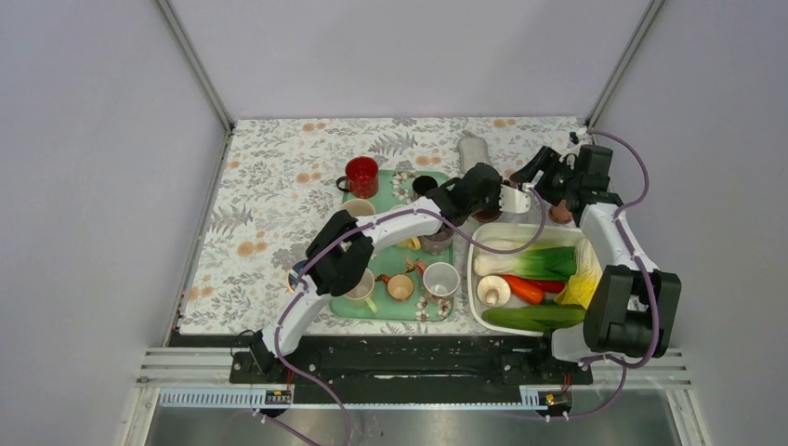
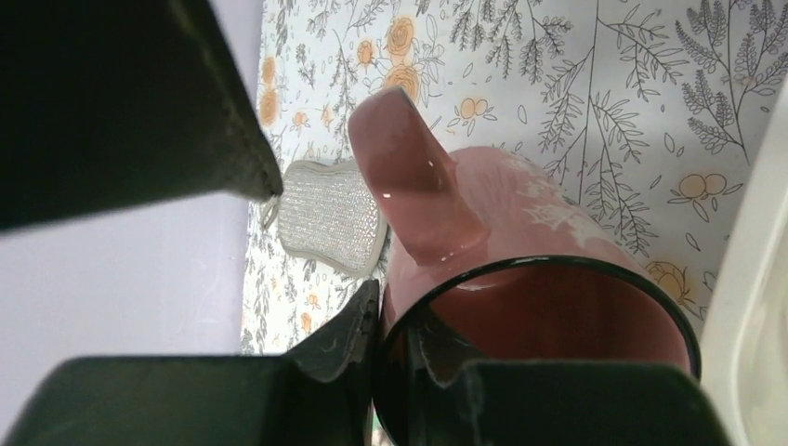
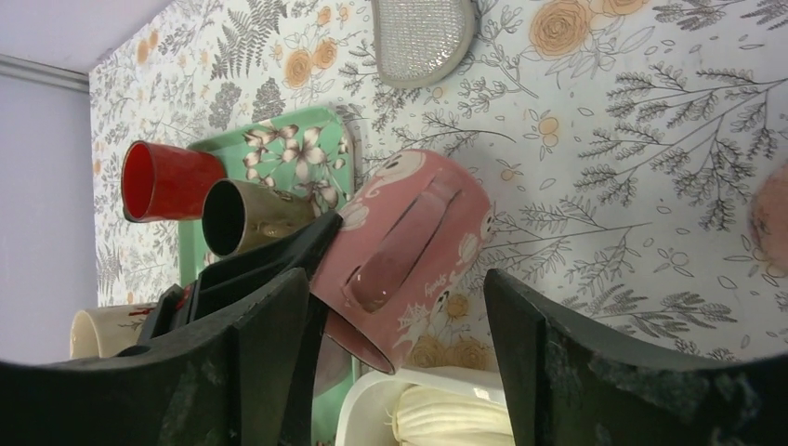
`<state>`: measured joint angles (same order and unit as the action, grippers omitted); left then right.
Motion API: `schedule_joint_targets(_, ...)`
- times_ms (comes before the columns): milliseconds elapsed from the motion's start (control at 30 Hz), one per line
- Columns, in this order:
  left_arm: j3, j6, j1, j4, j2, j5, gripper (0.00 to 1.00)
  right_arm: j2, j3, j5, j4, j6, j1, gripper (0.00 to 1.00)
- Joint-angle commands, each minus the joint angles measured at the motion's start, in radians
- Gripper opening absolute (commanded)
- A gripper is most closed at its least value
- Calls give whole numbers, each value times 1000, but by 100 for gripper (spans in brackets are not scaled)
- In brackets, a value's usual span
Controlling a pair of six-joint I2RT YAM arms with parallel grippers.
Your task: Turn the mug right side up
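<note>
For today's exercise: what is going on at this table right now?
The left gripper pinches the pink mug by its rim, holding it tipped on its side between the green tray of cups and the white tub of vegetables. The right gripper hovers open close by, not gripping. The mug is not upright yet.

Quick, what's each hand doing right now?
Left hand: closed on the pink mug at its rim.
Right hand: open, holding nothing.

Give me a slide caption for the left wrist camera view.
Left gripper pinching the rim of a pink mug, handle upward; floral tablecloth and a silver scouring pad behind.
</note>
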<state>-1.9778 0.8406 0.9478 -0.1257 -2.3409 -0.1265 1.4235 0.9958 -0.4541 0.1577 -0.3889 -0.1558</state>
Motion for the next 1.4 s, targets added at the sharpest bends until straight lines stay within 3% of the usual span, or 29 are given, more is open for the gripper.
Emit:
schedule_joint_targets(0,-11,17,-52,215,62,-113,0,-34,22,-18,112,63,-50,78)
schedule_joint_targets(367,-88,-51,-73,168,84,-112,0,-187,27,7,116,97,-147,80)
schedule_joint_targets(633,-315,-273,-157,-63,100,-80,0,-248,9,-6,130,108,-153,80)
schedule_joint_targets(833,-343,-321,-233,-151,153,-47,0,-249,11,-24,131,106,-153,80)
schedule_joint_targets(1133,-164,-443,-417,-335,272,65,0,-233,30,-90,151,140,-152,80)
schedule_joint_targets(1367,-46,-450,-467,-380,323,134,0,-230,39,-108,164,144,-152,80)
